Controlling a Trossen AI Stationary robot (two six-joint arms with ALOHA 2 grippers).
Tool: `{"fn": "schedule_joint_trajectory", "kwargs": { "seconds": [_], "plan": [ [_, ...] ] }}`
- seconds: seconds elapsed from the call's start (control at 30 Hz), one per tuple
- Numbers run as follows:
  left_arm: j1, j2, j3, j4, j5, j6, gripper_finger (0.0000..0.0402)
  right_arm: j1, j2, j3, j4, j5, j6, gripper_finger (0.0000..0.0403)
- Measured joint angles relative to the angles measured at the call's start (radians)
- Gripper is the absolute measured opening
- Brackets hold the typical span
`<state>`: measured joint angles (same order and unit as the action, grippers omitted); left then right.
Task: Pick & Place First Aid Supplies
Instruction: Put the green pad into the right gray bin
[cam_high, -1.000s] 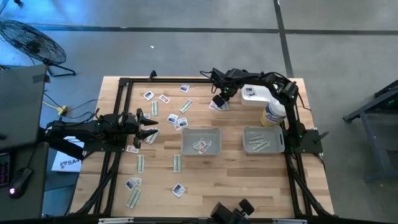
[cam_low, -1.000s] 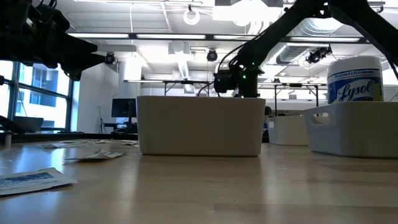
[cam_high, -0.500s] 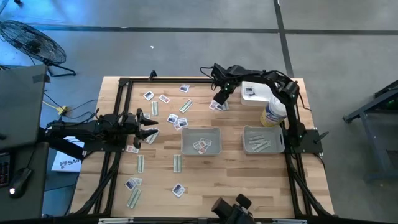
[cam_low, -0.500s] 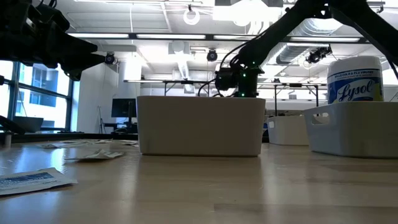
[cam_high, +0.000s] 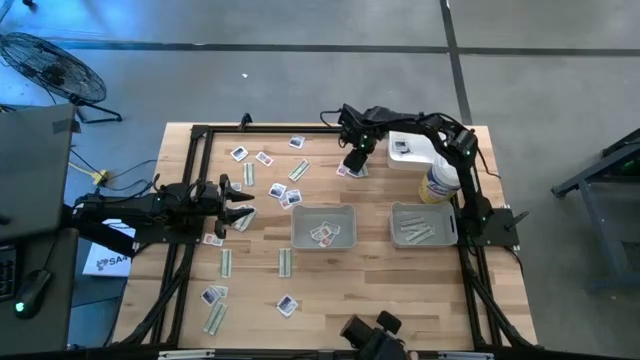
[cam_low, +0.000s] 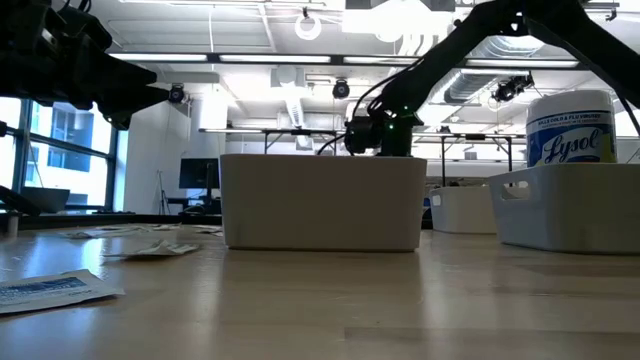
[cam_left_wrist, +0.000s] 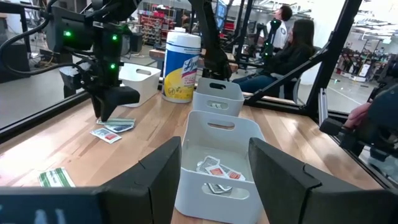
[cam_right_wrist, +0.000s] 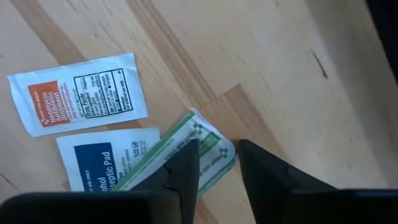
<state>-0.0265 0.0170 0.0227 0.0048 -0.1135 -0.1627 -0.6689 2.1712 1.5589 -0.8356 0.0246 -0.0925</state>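
Small flat packets lie scattered over the wooden table (cam_high: 380, 290), some white and squarish (cam_high: 240, 153), some long pale green strips (cam_high: 285, 262). My right gripper (cam_high: 352, 160) hangs low over a cluster near the far edge. In the right wrist view that cluster is an orange-printed white packet (cam_right_wrist: 78, 90), a blue-printed one (cam_right_wrist: 106, 158) and a green-white strip (cam_right_wrist: 208, 146) lying across the blue one. The gripper (cam_right_wrist: 219, 165) is open by a narrow gap, one finger on each side of the strip. My left gripper (cam_high: 240, 203) is open and empty above the table's left part. My right gripper comes from above, pointing down, with its fingertips (cam_right_wrist: 183, 168) standing across the green-white strip near its end (cam_right_wrist: 217, 152). The strip lies flat on the table. I cannot tell whether the fingers touch it.
A grey tray (cam_high: 296, 212) in the table's middle holds a few white packets (cam_left_wrist: 214, 168). A second tray (cam_high: 394, 210) to its right holds strips. A white round-lidded bottle (cam_high: 438, 182) stands behind that tray. A black frame (cam_high: 190, 160) borders the table. People (cam_left_wrist: 292, 43) sit beyond it.
My right arm has shifted its pose a little, while its gripper has stayed low over the packet cluster near the far edge. No packet has moved.
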Motion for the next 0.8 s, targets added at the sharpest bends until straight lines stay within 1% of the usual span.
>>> {"fn": "schedule_joint_trajectory", "kwargs": {
  "seconds": [0.13,0.27,0.37,0.5,0.53,0.67,0.8],
  "plan": [
    [0.0,0.0,0.0,0.0,0.0,0.0,0.0186,0.0,0.002,-0.002,0.009,0.001,0.003,0.0098],
    [0.0,0.0,0.0,0.0,0.0,0.0,0.0186,-0.005,0.003,-0.003,0.01,0.003,0.014,0.008],
    [0.0,0.0,0.0,0.0,0.0,0.0,0.0186,-0.013,0.005,-0.004,0.012,0.003,0.038,0.0055],
    [0.0,0.0,0.0,0.0,0.0,0.0,0.0186,-0.016,0.005,-0.004,0.014,0.001,0.041,0.001],
    [0.0,0.0,0.0,0.0,0.0,0.0,0.0186,-0.016,0.005,-0.004,0.014,0.0,0.04,0.0006],
    [0.0,0.0,0.0,0.0,0.0,0.0,0.0186,-0.008,0.005,-0.004,0.015,0.015,0.043,0.001],
    [0.0,0.0,0.0,0.0,0.0,0.0,0.0186,0.012,-0.009,-0.006,0.014,0.045,0.043,0.0003]
  ]
}}
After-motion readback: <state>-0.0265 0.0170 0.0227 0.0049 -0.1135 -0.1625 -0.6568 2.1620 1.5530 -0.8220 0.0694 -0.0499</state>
